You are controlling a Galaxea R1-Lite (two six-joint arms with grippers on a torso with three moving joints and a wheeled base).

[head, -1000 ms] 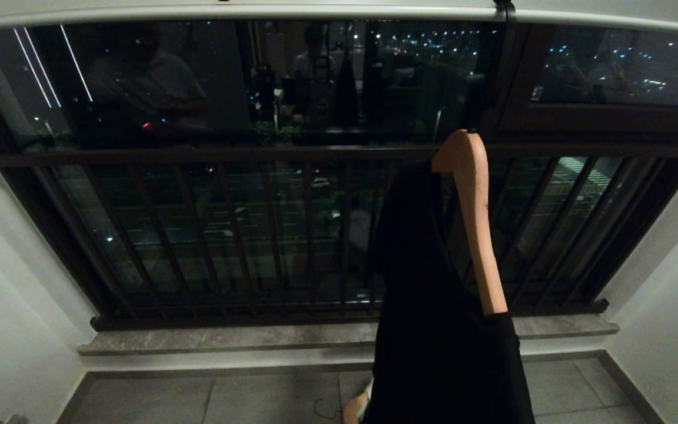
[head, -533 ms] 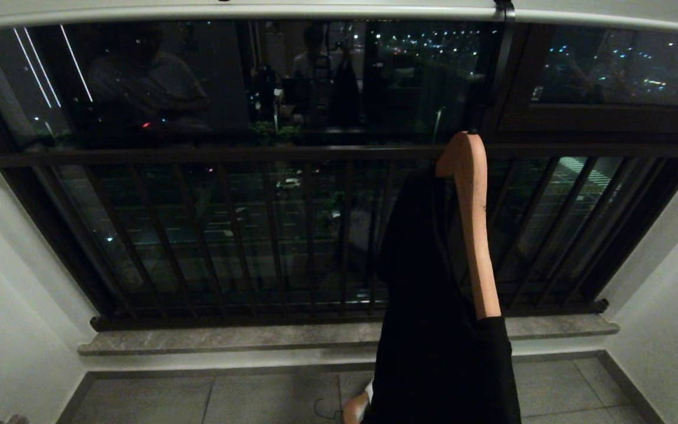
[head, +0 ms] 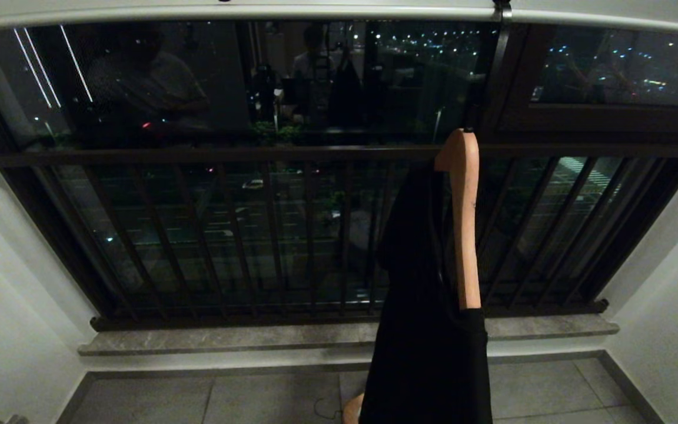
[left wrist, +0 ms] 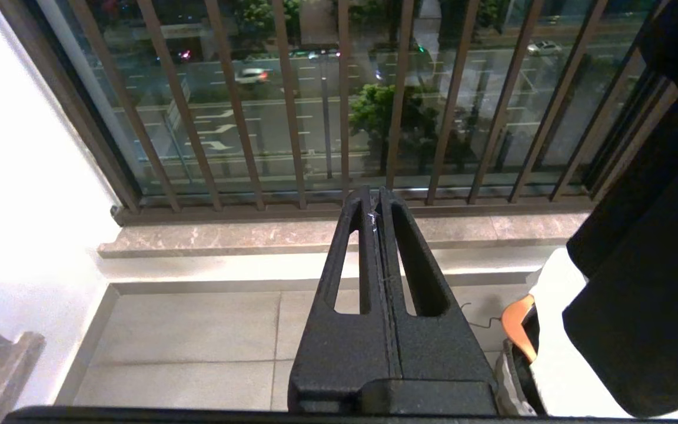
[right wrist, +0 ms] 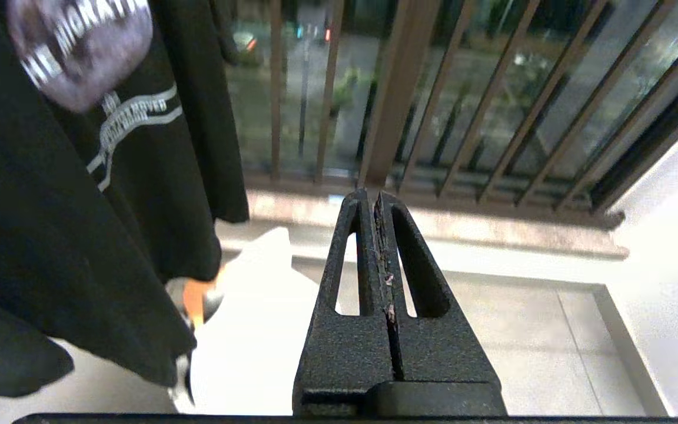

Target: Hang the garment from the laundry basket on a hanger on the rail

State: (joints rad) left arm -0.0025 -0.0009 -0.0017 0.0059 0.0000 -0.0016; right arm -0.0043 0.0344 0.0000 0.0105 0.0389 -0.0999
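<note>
- Right now a black T-shirt (head: 427, 330) is hanging on a wooden hanger (head: 464, 224), and the hanger's dark hook (head: 502, 15) is sitting over the pale rail (head: 256, 12) that spans the top of the window.
- Below the rail, the hanger's bare wooden arm is showing on the shirt's right side, in front of the dark brown guard bars (head: 227, 235).
- Shirt is draping down past the stone sill (head: 198, 338) toward the tiled floor (head: 227, 400), well below the rail.
- In the right wrist view the shirt (right wrist: 80, 194) is showing a pale round print with lettering and stripes under it.
- Left gripper (left wrist: 379, 203) is pointing at the guard bars far below the rail, fingers pressed together, holding nothing, apart from the shirt (left wrist: 645, 282).
- Right gripper (right wrist: 373, 203) is likewise sitting low under the rail, fingers together and empty, just beside the shirt's hem but not touching it.
- Neither arm is showing in the head view.
- On the floor under the rail, a white rounded thing is peeking out behind the shirt, with a second wooden hanger (left wrist: 518, 324) resting in it; likely the laundry basket (left wrist: 551, 353), though mostly hidden.
- Window glass is reflecting blurry figures of people (head: 139, 88) just under the rail.
</note>
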